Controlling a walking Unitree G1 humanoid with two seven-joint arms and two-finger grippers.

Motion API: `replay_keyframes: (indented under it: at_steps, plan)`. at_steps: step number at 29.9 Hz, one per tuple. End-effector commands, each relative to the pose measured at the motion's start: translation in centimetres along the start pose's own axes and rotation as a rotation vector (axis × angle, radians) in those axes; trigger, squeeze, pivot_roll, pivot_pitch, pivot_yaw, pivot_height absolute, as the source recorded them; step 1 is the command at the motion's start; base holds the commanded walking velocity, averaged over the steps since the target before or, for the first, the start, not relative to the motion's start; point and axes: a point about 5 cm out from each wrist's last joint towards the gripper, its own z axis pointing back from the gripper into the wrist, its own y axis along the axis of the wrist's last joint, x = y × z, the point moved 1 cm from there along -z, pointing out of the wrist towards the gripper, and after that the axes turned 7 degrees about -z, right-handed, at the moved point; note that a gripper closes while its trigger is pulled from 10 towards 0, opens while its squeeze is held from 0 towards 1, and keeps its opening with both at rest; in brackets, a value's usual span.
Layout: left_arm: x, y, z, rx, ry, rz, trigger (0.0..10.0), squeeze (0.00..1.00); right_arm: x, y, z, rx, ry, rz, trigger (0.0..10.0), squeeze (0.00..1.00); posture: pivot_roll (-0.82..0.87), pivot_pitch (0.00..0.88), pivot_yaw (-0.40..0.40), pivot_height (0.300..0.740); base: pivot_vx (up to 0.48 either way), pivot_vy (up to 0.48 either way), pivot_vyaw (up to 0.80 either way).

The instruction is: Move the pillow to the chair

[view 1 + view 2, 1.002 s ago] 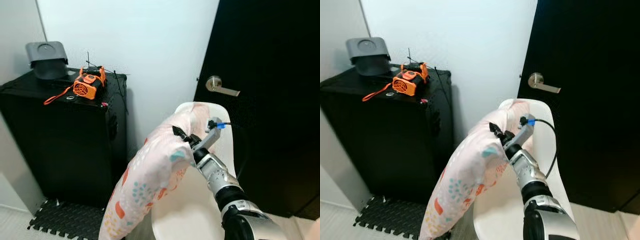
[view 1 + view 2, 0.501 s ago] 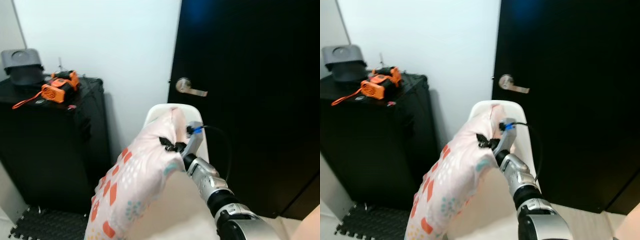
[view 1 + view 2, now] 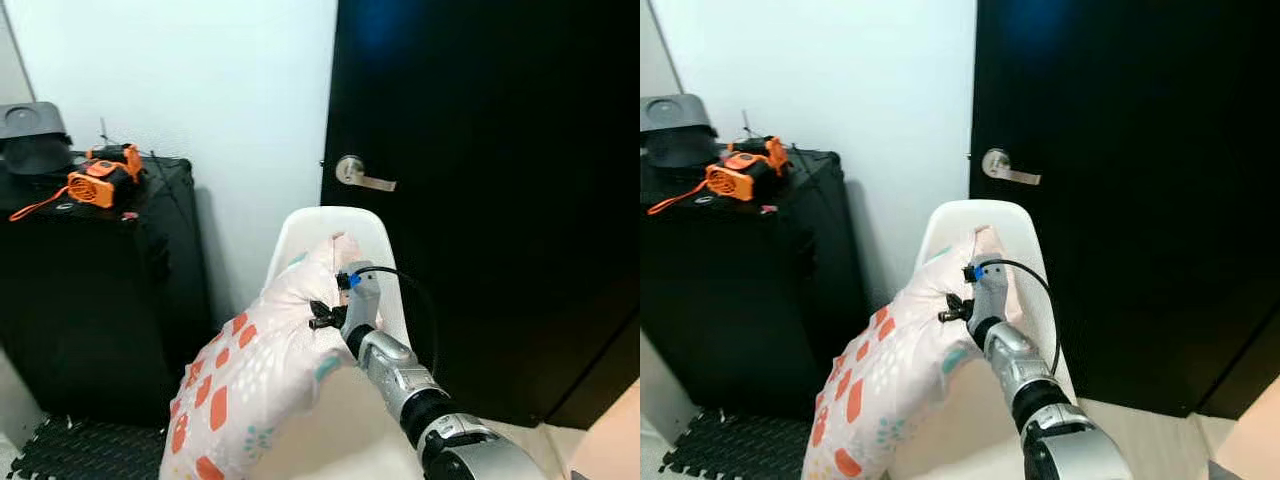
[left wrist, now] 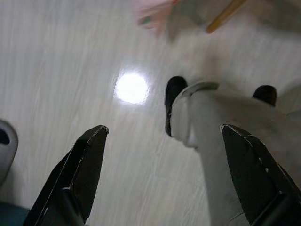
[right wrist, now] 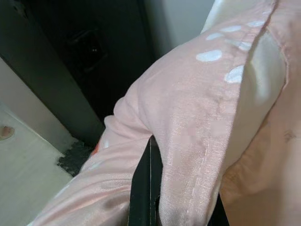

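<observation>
A pale pink pillow (image 3: 262, 370) with orange and teal patches hangs lengthwise in front of a white shell chair (image 3: 322, 233). Its top end reaches the chair's backrest. My right gripper (image 3: 323, 317) is shut on the pillow's upper part, with the silver arm reaching up from the lower right. The right wrist view shows pink fabric (image 5: 197, 117) bunched over a black finger (image 5: 143, 188). In the left wrist view my left gripper (image 4: 164, 174) hangs open above a pale floor, holding nothing.
A black door (image 3: 480, 200) with a silver lever handle (image 3: 360, 176) stands right behind the chair. A black cabinet (image 3: 90, 290) at the left carries an orange device (image 3: 95, 182) and a grey object (image 3: 28, 135). Black foam mat (image 3: 80, 450) lies below. A person's leg and shoes (image 4: 211, 122) stand near my left gripper.
The camera has swung right, so the cabinet slid left. My right gripper and the pillow's top have dropped lower against the chair's backrest.
</observation>
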Motion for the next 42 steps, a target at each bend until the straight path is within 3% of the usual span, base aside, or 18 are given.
replay_keyframes:
  at_steps: [1,5,13,18,20,28,30,35,37,42]
  plan:
    - [0.0,-0.8,0.2,-0.027,-0.003,-0.004,10.0,0.0,0.2,3.0,-0.4,0.087,-0.018,0.107,10.0,0.0,0.08,0.047,-0.067,0.74,0.0,0.0,0.0]
    - [0.0,-0.8,0.2,-0.027,-0.003,-0.007,10.0,0.0,-0.2,4.6,-0.8,0.116,-0.01,0.146,10.0,0.0,0.08,0.051,-0.068,0.74,0.0,0.0,0.0]
    - [0.1,-0.8,0.2,-0.021,0.003,0.0,10.0,0.0,-0.9,11.4,-1.3,0.27,-0.046,0.158,10.0,0.0,0.11,0.058,-0.083,0.74,0.0,0.0,-0.77]
    - [0.1,-1.1,0.3,-0.026,0.005,0.004,10.0,0.0,-0.6,12.3,-1.1,0.293,-0.084,0.169,10.0,0.0,0.11,0.06,-0.086,0.74,0.0,0.0,-0.76]
    - [0.1,-1.3,0.3,-0.029,0.005,0.004,10.0,0.0,-0.4,12.2,-1.1,0.293,-0.094,0.17,10.0,0.0,0.11,0.06,-0.084,0.74,0.0,0.0,-0.76]
    - [-0.1,-1.3,0.3,-0.033,0.009,-0.013,10.0,0.0,-0.6,7.9,-1.4,0.167,-0.11,0.26,10.0,0.0,0.1,0.061,-0.077,0.74,0.0,0.0,0.0]
    - [-0.1,-1.1,0.3,-0.027,0.008,-0.019,10.0,0.0,-0.1,6.4,-1.2,0.125,-0.142,0.27,10.0,0.0,0.1,0.064,-0.073,0.74,0.0,0.0,0.0]
    - [0.0,-1.1,0.3,-0.025,0.007,-0.021,10.0,0.0,0.4,5.7,-1.1,0.101,-0.17,0.279,10.0,0.0,0.1,0.064,-0.072,0.74,0.0,0.0,0.0]
    - [0.0,-1.2,0.3,-0.026,0.004,-0.029,10.0,0.0,1.6,4.5,-0.6,0.049,-0.221,0.266,10.0,0.0,0.09,0.069,-0.069,0.73,0.0,0.0,0.0]
    - [0.0,-1.3,0.3,-0.028,0.001,-0.034,10.0,0.0,2.6,3.7,-0.2,0.021,-0.263,0.239,10.0,0.0,0.08,0.073,-0.066,0.72,0.0,0.0,0.0]
